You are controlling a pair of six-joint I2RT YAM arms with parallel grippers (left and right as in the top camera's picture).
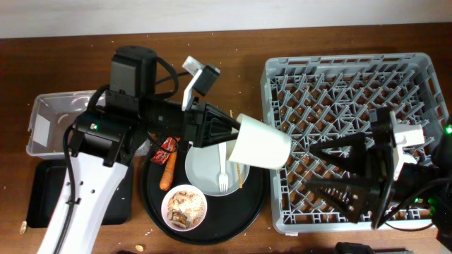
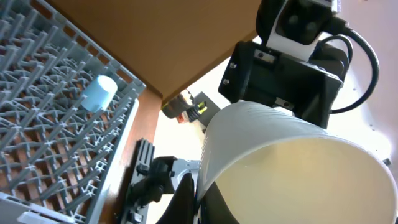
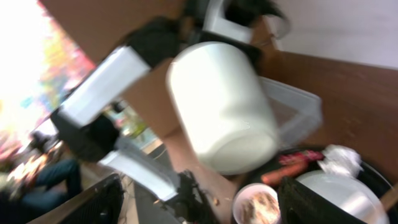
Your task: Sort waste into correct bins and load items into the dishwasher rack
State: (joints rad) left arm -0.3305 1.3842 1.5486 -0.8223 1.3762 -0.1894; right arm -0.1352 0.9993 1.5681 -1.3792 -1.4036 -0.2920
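Observation:
My left gripper (image 1: 234,132) is shut on the rim of a white cup (image 1: 261,144), held tilted in the air over the near-left edge of the grey dishwasher rack (image 1: 353,77). In the left wrist view my fingers (image 2: 200,202) pinch the cup wall (image 2: 280,155), and a light blue cup (image 2: 99,93) lies in the rack (image 2: 43,124). My right gripper (image 1: 328,169) is open and empty above the rack, facing the cup (image 3: 224,106). On the round black tray (image 1: 152,197) are a grey plate (image 1: 205,169), white fork (image 1: 222,173), carrot (image 1: 168,171), red wrapper (image 1: 167,149) and a white bowl of scraps (image 1: 185,207).
A clear plastic tub (image 1: 60,116) and a shallow black tray (image 1: 42,201) stand at the far left. A thin wooden stick (image 1: 239,176) lies beside the fork. A crumpled white tissue (image 3: 341,158) shows near the plate in the right wrist view. Crumbs lie on the table's front edge.

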